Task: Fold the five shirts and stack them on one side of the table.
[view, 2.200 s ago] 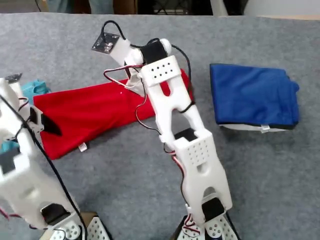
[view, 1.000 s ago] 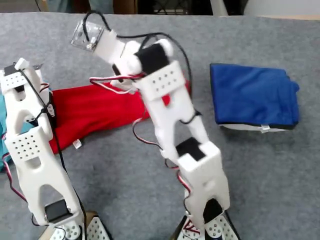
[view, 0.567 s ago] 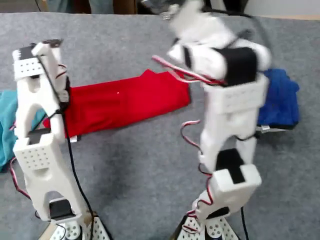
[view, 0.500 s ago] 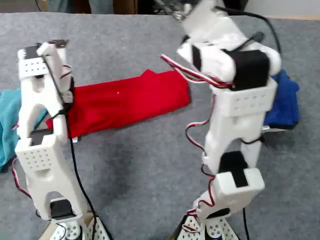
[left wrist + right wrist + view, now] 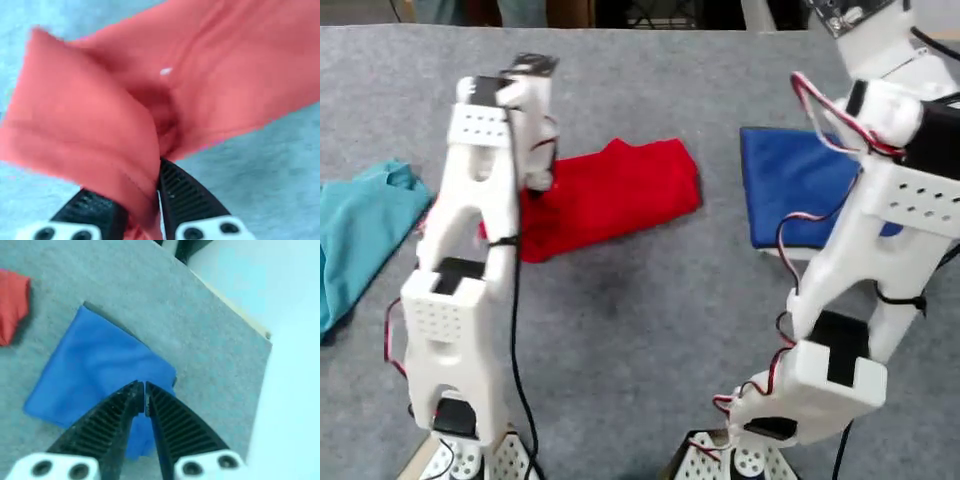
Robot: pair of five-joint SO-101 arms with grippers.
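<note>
Two closed | left gripper (image 5: 157, 180) grasps red shirt (image 5: 620, 185), edge behind left arm (image 5: 470, 220) | right gripper (image 5: 144, 387) clenched empty, above blue shirt (image 5: 95, 375)

The left arm (image 5: 470, 250) stands tall left of centre in the high view, the left gripper (image 5: 159, 167) pinched on the red shirt (image 5: 100, 125); the right arm (image 5: 880, 210) rears along the right edge, the right gripper (image 5: 144, 390) closed on nothing, its tips together.
</note>
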